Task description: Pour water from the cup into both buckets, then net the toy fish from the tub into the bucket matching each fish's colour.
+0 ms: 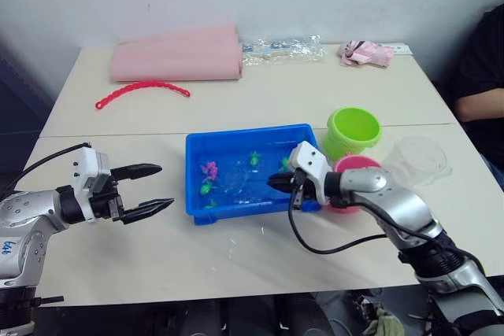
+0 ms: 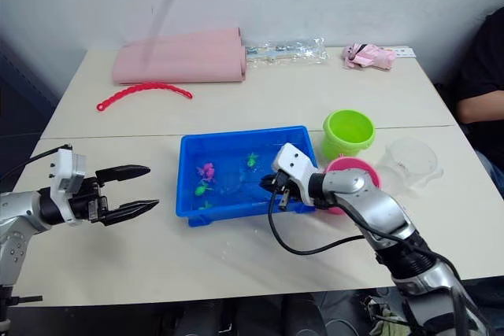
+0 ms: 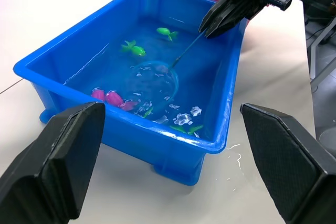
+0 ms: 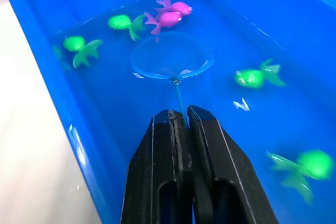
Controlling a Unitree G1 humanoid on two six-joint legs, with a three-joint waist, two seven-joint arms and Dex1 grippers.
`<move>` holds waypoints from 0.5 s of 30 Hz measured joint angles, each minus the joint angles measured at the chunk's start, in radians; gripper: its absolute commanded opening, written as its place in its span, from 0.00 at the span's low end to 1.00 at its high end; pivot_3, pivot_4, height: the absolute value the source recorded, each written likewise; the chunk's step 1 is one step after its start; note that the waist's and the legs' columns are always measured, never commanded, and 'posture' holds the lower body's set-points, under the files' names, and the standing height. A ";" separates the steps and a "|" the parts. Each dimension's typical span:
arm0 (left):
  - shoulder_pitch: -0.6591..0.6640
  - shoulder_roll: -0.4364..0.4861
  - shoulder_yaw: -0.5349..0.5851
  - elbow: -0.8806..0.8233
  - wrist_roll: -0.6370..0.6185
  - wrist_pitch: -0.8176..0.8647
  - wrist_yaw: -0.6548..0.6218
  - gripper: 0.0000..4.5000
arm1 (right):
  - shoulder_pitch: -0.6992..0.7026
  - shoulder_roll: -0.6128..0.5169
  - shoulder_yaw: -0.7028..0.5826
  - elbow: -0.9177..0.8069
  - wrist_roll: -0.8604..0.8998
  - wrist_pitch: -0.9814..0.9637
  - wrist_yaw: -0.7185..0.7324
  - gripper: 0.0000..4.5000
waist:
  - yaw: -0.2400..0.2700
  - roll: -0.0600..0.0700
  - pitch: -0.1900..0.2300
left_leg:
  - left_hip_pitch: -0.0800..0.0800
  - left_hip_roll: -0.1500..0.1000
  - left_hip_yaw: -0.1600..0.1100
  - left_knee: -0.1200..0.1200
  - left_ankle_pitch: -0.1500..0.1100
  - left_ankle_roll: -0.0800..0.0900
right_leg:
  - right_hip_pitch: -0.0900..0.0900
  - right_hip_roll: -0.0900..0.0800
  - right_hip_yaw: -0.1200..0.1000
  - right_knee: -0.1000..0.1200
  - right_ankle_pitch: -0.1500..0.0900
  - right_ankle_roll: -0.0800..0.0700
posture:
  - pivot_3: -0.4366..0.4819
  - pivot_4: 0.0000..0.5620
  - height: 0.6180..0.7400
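Your right gripper pinches net handle, round hoop submerged in blue tub near pink fish; left gripper spread, empty.

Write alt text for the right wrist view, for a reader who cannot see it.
The right gripper, shut on the thin handle of the net, holds its hoop in the water of the blue tub. Two pink fish float just beyond the hoop, with green fish scattered around it.
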 measured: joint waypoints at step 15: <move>0.005 0.001 0.001 -0.004 0.000 0.009 0.003 1.00 | -0.018 0.067 0.000 0.061 -0.107 0.003 0.026 0.00 | -0.002 0.000 0.000 | 0.001 0.000 0.000 0.000 0.000 0.000 | 0.000 0.000 0.000 0.001 0.000 0.000 | 0.48 0.27 1.00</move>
